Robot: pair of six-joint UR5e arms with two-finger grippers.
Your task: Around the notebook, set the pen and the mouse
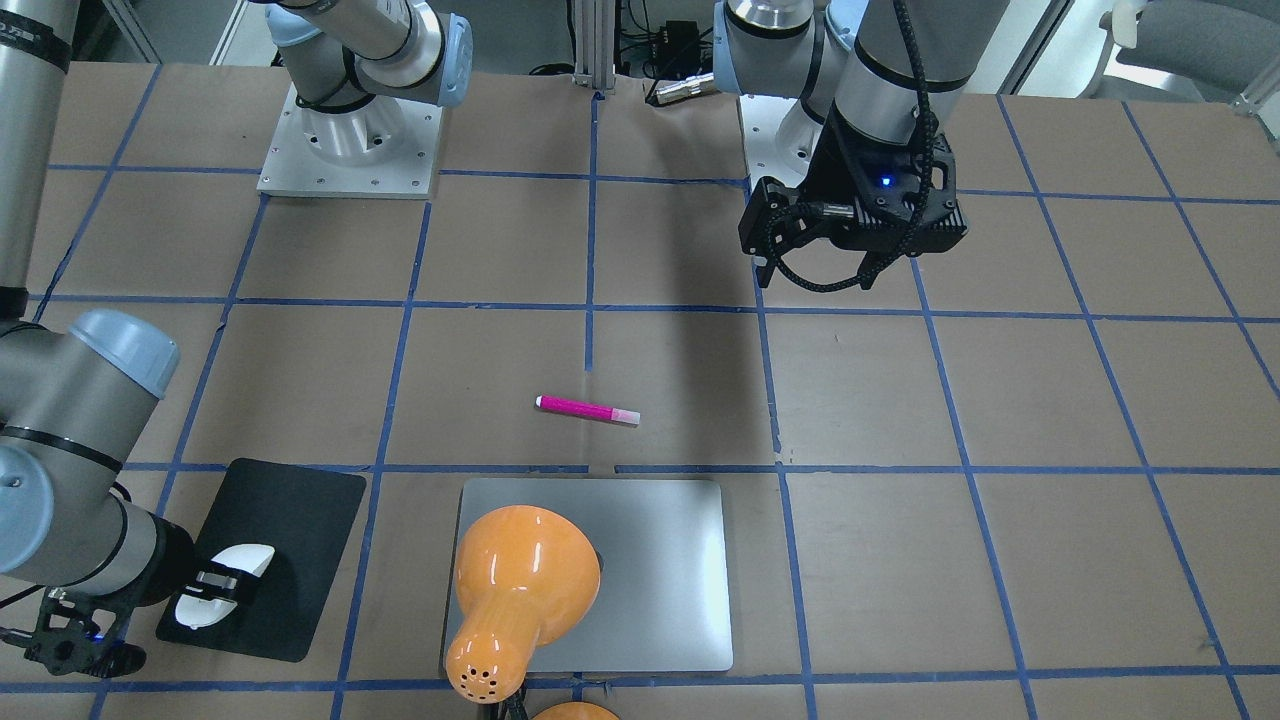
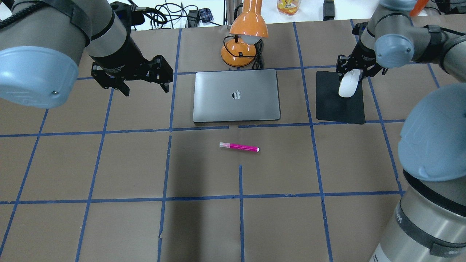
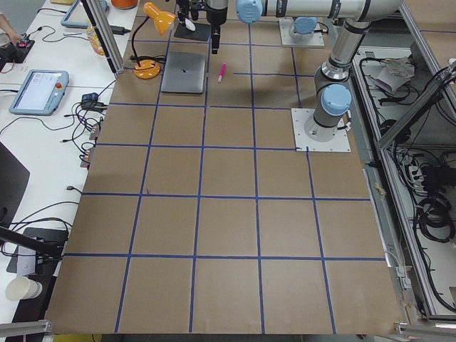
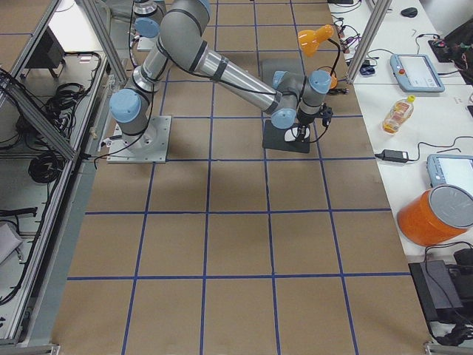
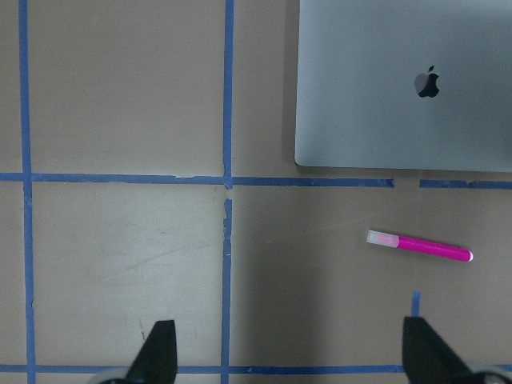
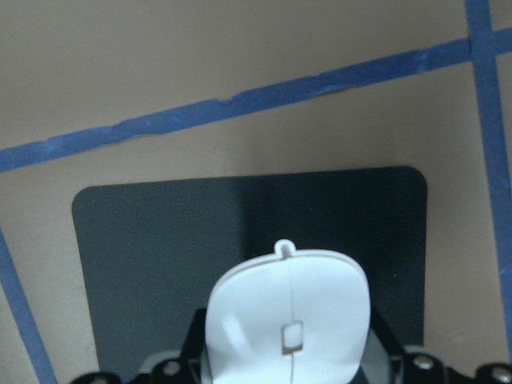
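Tabletop (image 2: pixel 109 225) brown, blue tape grid. Notebook (image 2: pixel 236 95) at far centre, lamp (image 2: pixel 242 40) behind it; pen (image 2: pixel 239 147) near its front edge, apart. Right gripper (image 2: pixel 349 72) clamps mouse (image 2: pixel 346 87) over black mat (image 2: pixel 340 107) beside notebook. Left gripper (image 2: pixel 143 89) hangs spread open, left of notebook.

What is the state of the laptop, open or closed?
Closed. The notebook lies as one flat slab with the logo facing up; no screen or keyboard shows in any view.

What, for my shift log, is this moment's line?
right end effector: shut on mouse | left end effector: open | pen: near notebook
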